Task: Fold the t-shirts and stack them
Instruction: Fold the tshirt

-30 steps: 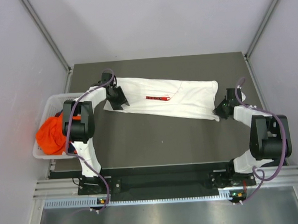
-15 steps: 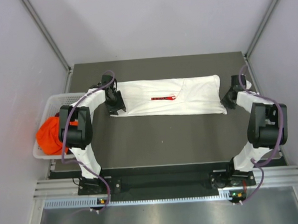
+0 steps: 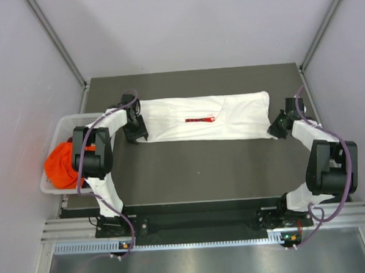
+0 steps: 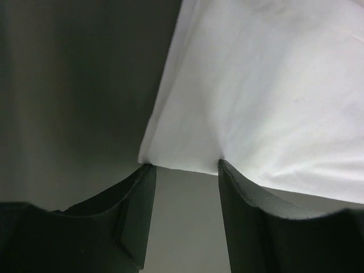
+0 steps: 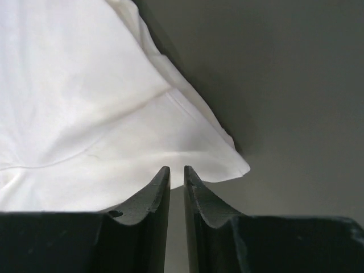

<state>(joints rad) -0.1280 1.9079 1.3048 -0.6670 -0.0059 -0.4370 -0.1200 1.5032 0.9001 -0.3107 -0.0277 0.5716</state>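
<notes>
Left gripper (image 4: 182, 165) wide at white t-shirt (image 4: 267, 85) edge; right gripper (image 5: 177, 169) narrow at its corner

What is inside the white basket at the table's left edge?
A bunched orange garment lies in the near part of the white basket. The left arm crosses in front of part of it. Anything beneath the garment is hidden.

The t-shirt (image 3: 206, 117) lies across the far surface (image 3: 202, 166) between the left claw (image 3: 135, 137) and the right claw (image 3: 274, 130). Left of it, a basket (image 3: 62, 124) seemingly holds clothing (image 3: 61, 166).
</notes>
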